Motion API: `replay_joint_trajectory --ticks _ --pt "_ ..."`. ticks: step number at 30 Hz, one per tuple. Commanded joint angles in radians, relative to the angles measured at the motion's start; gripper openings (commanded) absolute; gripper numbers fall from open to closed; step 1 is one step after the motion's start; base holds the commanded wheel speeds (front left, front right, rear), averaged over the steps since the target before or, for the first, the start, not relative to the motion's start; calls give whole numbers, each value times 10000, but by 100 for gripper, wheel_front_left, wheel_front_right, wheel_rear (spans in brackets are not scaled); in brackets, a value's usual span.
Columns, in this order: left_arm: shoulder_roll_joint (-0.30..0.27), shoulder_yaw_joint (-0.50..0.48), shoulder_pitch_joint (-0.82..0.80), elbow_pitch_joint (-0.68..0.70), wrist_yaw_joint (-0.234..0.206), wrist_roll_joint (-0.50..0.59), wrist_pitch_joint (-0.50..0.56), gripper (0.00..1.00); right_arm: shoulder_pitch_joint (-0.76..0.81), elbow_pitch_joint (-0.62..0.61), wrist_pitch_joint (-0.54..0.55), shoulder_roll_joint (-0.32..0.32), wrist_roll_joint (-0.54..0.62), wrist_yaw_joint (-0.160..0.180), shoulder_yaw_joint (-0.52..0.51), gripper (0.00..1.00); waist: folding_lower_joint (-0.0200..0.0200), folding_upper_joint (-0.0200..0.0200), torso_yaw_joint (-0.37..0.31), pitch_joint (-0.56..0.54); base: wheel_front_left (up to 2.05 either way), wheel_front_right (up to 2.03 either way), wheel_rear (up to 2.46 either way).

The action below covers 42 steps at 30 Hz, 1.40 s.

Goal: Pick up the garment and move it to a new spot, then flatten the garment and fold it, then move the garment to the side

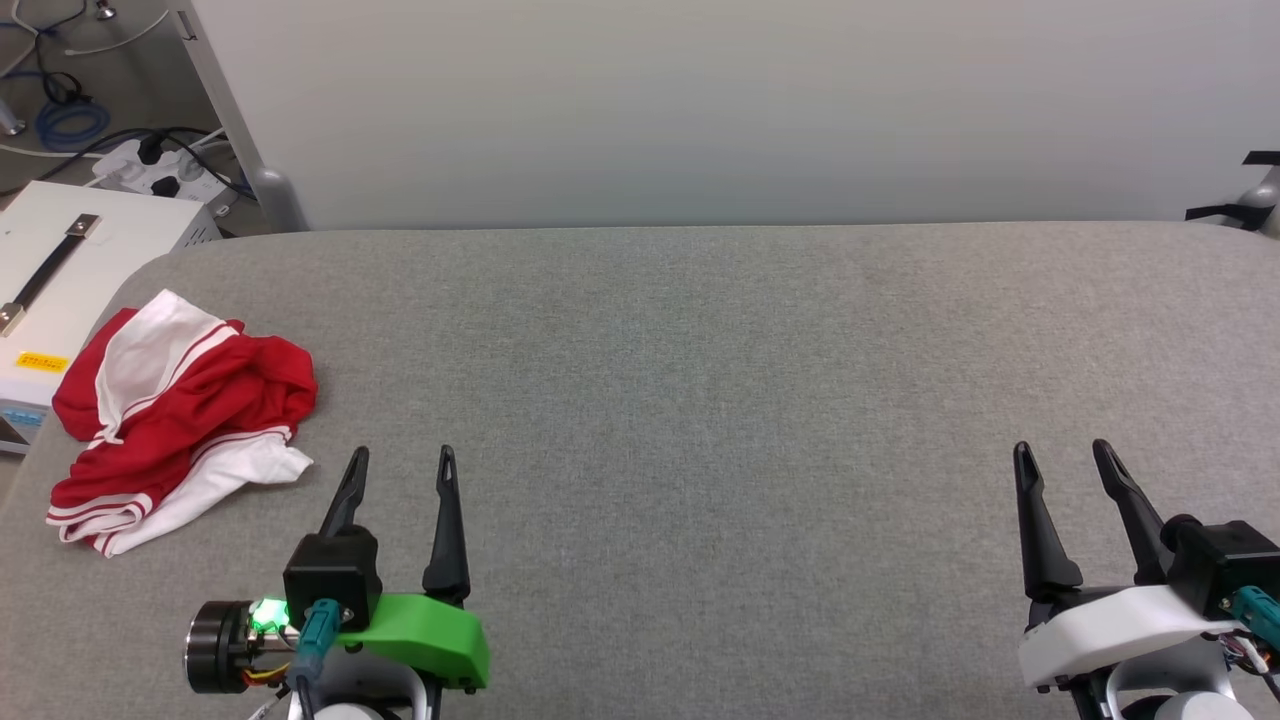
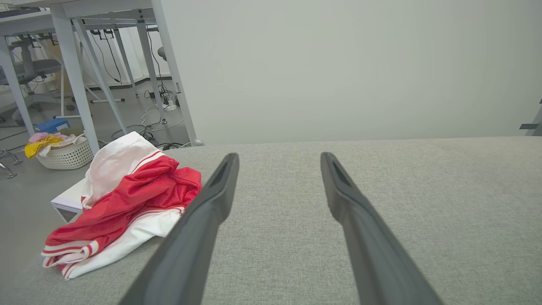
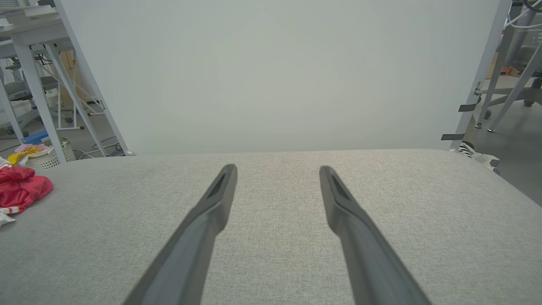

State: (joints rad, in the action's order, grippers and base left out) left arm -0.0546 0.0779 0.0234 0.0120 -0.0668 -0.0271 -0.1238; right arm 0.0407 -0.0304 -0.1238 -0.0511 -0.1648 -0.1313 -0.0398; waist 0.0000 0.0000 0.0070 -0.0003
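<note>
Head view. The garment (image 1: 180, 420), a red jersey shirt with white sleeves and red-white striped trim, lies crumpled in a heap at the left edge of the grey fabric-covered table (image 1: 700, 400). The left gripper (image 1: 403, 452), on a green mount, sits at the lower left just beside the heap and apart from it. Its two dark fingers are spread, with nothing between them. The right gripper (image 1: 1062, 447), on a white mount, sits at the lower right, well apart from the garment. Its fingers are likewise spread and empty. A white panel (image 1: 700, 100) stands behind the table's far edge. Off the table's left side there is a white box (image 1: 60, 270) with a black handle, and a power strip (image 1: 150, 165) lies on the floor beyond it.

Left wrist view. The left gripper (image 2: 279, 156) points across bare grey fabric with its jaws wide apart and holding nothing. The garment (image 2: 127, 203) lies left of the left-hand finger, which covers part of the heap's near edge in this view. Whether the two touch cannot be told here. A white laundry basket (image 2: 65, 154) holding yellow and pink cloth stands on the floor beyond, near a grey desk frame (image 2: 72, 67).

Right wrist view. The right gripper (image 3: 277, 167) is spread open over bare fabric and is empty. The garment (image 3: 21, 186) is at the far left margin.
</note>
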Motion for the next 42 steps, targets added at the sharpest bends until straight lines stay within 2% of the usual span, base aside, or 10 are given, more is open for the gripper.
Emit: replay_joint_trajectory --ticks 1,42 --pt "22 39 139 4 -60 10 -107 100 138 17 -126 5 -61 2 -19 100 0 0 4 5 0 0 0" --pt "39 687 276 -130 -406 -111 -1099 100 455 113 -1103 8 2 5 -133 100 0 0 102 68 0 0 0"
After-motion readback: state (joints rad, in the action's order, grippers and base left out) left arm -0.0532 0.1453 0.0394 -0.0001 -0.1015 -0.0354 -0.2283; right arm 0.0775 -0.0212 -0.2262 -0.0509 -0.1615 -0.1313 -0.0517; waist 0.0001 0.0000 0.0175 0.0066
